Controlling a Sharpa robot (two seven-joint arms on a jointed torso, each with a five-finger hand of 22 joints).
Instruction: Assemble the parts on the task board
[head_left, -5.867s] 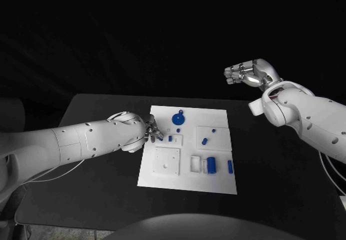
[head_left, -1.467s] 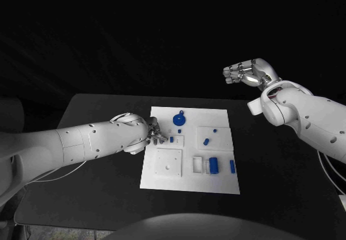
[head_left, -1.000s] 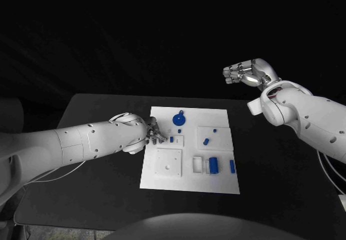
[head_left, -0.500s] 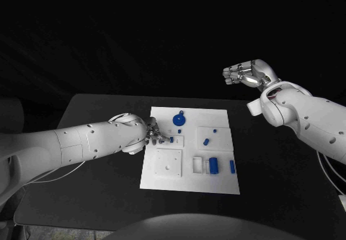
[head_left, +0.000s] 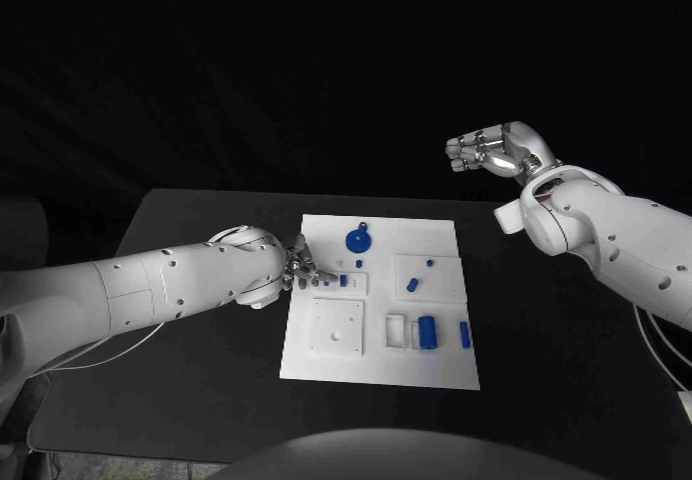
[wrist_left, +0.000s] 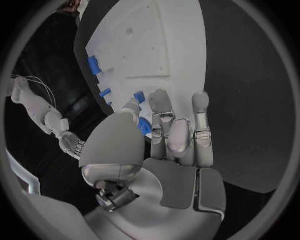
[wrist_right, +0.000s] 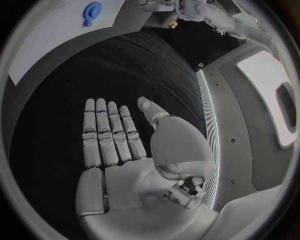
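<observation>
The task board (head_left: 378, 345) is a white rectangular plate lying flat in the middle of the black worktop (head_left: 188, 400). It carries raised white blocks and several small blue parts. A round blue part with a small tab (head_left: 356, 239) sits near the board's far edge. A short blue part (head_left: 411, 283) and a tiny blue peg (head_left: 427, 264) lie on a white square block on the board's right half. Nearer the robot, a blue cylinder (head_left: 427, 331) lies in a white holder, and a slim blue bar (head_left: 464, 334) lies just beside it toward the board's right edge. A plain white square block (head_left: 335, 327) sits on the board's left half.

The left hand (head_left: 296, 268) is down at the board's left edge, its fingers (wrist_left: 164, 112) reaching onto the board beside a small blue part (head_left: 342, 282) set on a low white block. In the left wrist view some fingers are stretched forward and another is curled in between them, with the thumb tip against a blue part (wrist_left: 144, 125); whether it is actually pinched cannot be told.

The right hand (head_left: 488, 149) is raised well apart from the board, beyond its far right corner. In the right wrist view its fingers (wrist_right: 107, 132) lie straight and side by side, the thumb set apart, holding nothing.
</observation>
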